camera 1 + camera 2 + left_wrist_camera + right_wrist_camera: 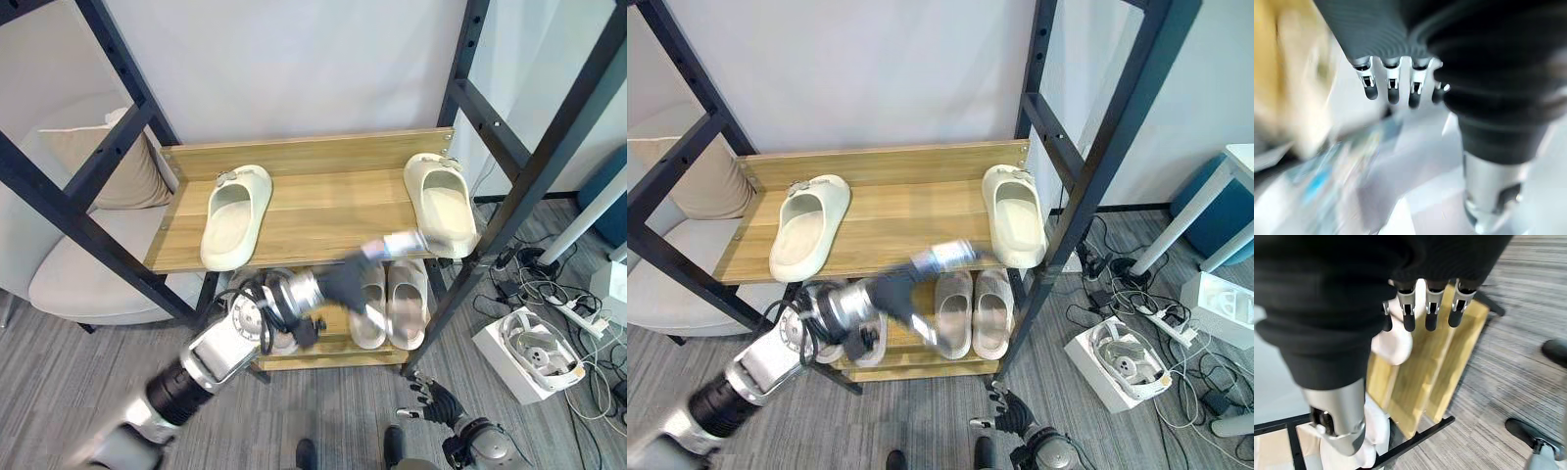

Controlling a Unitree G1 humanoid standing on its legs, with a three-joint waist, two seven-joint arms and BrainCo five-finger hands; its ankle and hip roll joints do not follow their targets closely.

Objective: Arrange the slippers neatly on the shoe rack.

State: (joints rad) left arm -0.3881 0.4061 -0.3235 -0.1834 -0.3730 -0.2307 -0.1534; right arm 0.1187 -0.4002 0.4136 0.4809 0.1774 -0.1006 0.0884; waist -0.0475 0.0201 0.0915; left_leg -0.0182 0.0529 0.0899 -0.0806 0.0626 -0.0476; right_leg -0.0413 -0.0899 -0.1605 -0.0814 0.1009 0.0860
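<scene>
Two cream slippers lie far apart on the wooden top shelf (pixel 323 211) of the shoe rack: the left slipper (pixel 235 215) near the left end, the right slipper (pixel 441 204) at the right end, its toe over the front edge. A paler pair (pixel 390 304) sits side by side on the lower shelf (pixel 1435 367). My left hand (pixel 353 279) reaches across the rack's front, just below the top shelf's edge, open, its fingers (pixel 1393 90) straight and holding nothing. Low by the floor, my right hand (pixel 436 399) hangs open, with relaxed fingers (pixel 1430 313).
Black frame posts (pixel 509 196) cross in front of the rack on both sides. A beige chair with a cushion (pixel 88 255) stands at the left. On the floor at the right lie a white box (pixel 524 352) and loose cables (pixel 578 313).
</scene>
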